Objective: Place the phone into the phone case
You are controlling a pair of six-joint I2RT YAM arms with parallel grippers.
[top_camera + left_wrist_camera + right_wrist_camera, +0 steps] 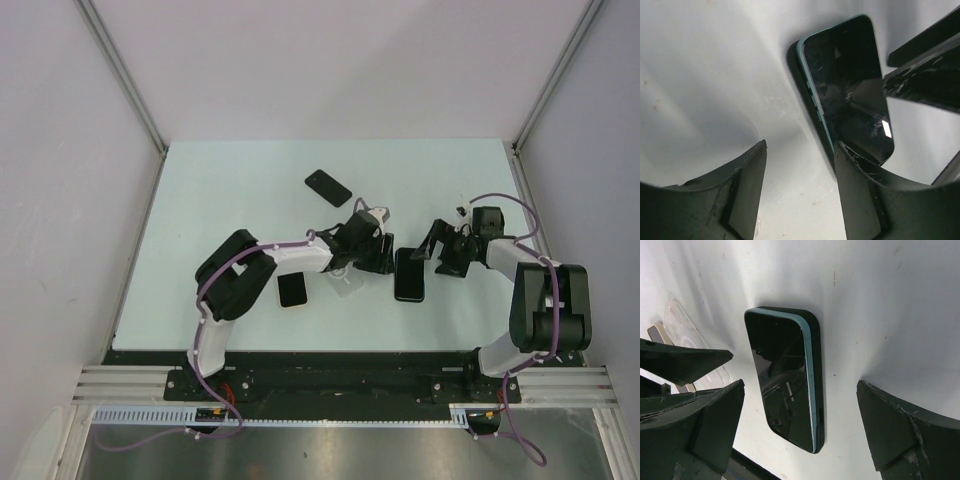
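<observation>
1. When the left gripper (800,150) was looked at, its two fingers were seen spread apart, and nothing was held between them.
2. The right gripper (800,387) was seen spread wide too, and nothing was pinched in it.
3. The phone (410,273) with the teal edge was found lying flat on the table (230,200), shiny side up, in the gap between the two grippers.
4. From above, its long side was seen to run from the near edge of the table toward the far wall. The left gripper was seen on its left and the right gripper on its right.
5. The right gripper was judged to be a little nearer, since the phone was seen lying between its fingers in its own wrist view.
6. A dark rim was seen outside the teal edge. It could not be told if that was a case.
7. The clear case (682,322) was seen lying flat by the left gripper, near the phone but apart from it.
8. Three phones were counted: the teal-edged one, a second phone (291,289) by the left arm, and a third phone (328,187) farther back. One clear case and two grippers were counted.
</observation>
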